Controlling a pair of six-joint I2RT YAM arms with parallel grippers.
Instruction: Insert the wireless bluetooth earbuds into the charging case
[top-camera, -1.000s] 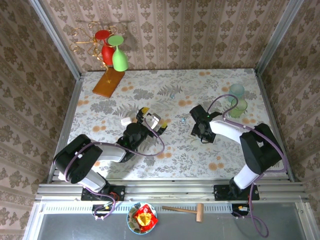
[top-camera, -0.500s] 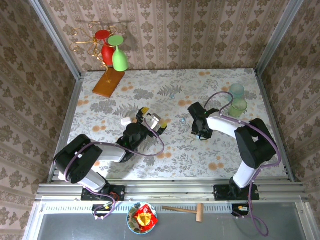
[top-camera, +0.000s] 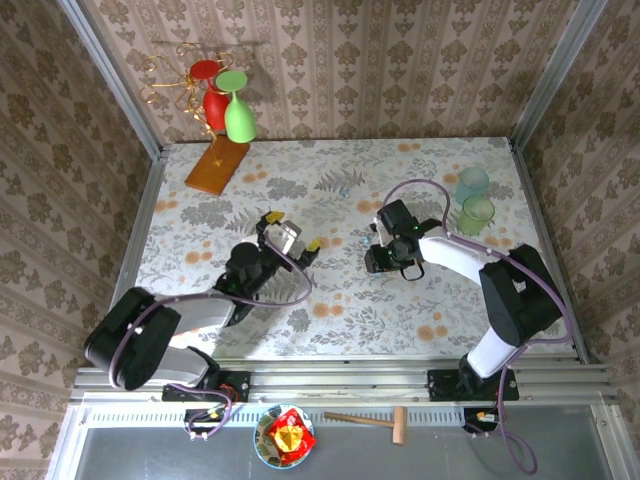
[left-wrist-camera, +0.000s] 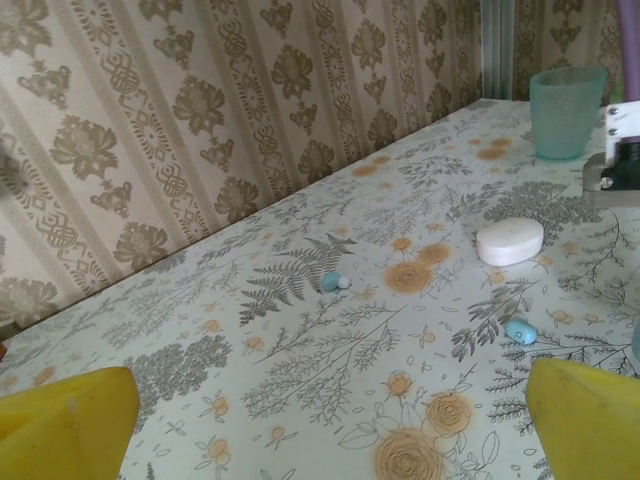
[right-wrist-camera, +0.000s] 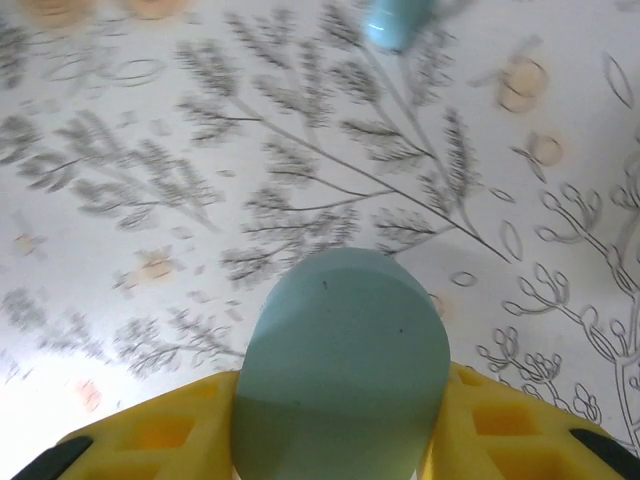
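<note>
Left gripper (top-camera: 291, 230): jaws gaping wide, gripping nothing, well above flowered table (top-camera: 200, 200). From its wrist, first earbud (left-wrist-camera: 333, 281) lies at 12 o'clock. Second earbud (left-wrist-camera: 520, 331) at 2 o'clock, white case half (left-wrist-camera: 510, 241) just beyond, not touching. Right gripper (right-wrist-camera: 340, 430): jaws clamped on mint case half (right-wrist-camera: 345, 340). Green cups (top-camera: 478, 213) at its 2 o'clock, seen from above.

From above and behind we overlook the floral-patterned table (top-camera: 200, 215). Our left wrist view looks low across it, sharing two tiny light-blue earbuds (left-wrist-camera: 330, 281). Our right wrist view looks down from close.
</note>
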